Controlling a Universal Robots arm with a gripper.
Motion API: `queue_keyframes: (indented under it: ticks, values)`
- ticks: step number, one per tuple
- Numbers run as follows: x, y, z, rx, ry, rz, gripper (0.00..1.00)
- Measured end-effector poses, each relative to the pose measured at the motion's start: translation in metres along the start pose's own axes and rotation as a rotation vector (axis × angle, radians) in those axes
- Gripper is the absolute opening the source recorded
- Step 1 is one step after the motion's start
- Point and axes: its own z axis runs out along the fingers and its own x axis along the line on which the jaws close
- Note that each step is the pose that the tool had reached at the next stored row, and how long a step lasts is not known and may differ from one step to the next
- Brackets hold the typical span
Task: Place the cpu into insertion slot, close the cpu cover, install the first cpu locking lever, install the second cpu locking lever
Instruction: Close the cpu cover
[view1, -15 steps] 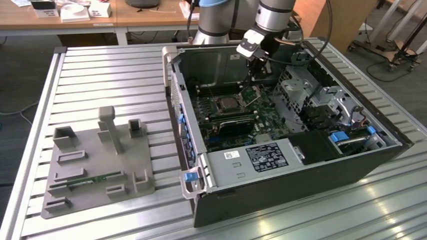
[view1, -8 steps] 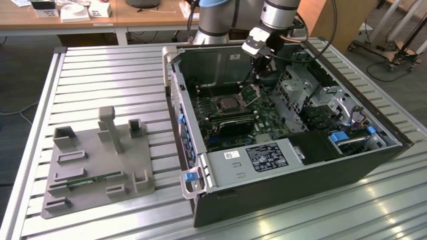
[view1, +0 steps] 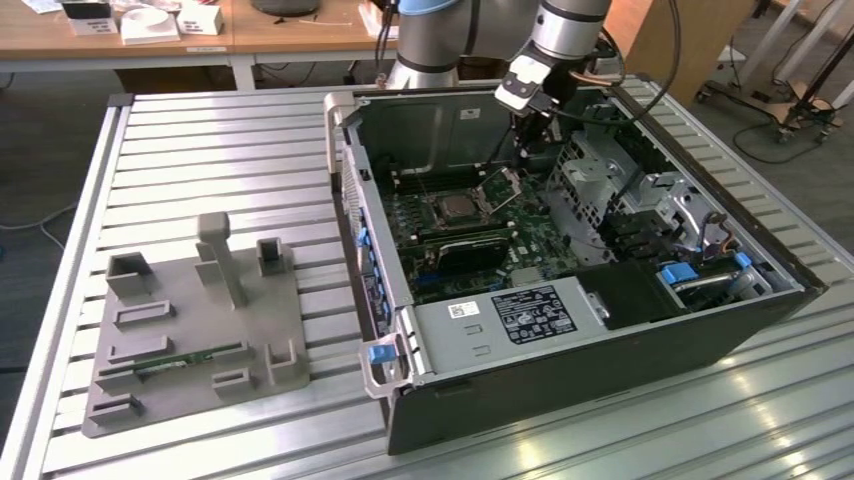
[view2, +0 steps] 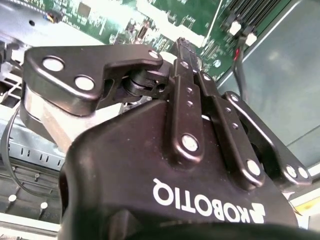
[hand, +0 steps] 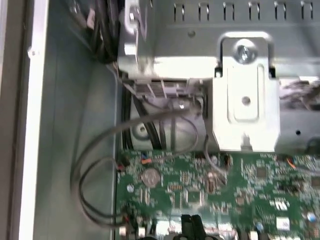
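Hand (view1: 533, 132): fingers clenched together, nothing seen btwn them. It hovers over the pc case (view1: 574, 385), just past the cpu, near its raised cover.
Cpu (view1: 455, 209): flat in the insertion slot (view1: 430, 224), metal top up. Square, so no long axis; edges parallel w/ slot rim.
Cpu cover (view1: 505, 183): open, tilted up at the slot's edge toward the exterior view's right.
Case: open side up, on the desk (view1: 200, 130).
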Motion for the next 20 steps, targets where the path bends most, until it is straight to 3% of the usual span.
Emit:
queue_keyframes:
  ticks: [4, 16, 20]
  values:
    - [0.0001, 0.0051, 0.0013, 0.0001, -0.0001, 0.000, 0.10]
    - [0.0013, 0.0068, 0.0024, -0.0001, 0.0001, 0.000, 0.10]
    - [0.0021, 0.0077, 0.0083, 0.0000, 0.0001, 0.000, 0.10]
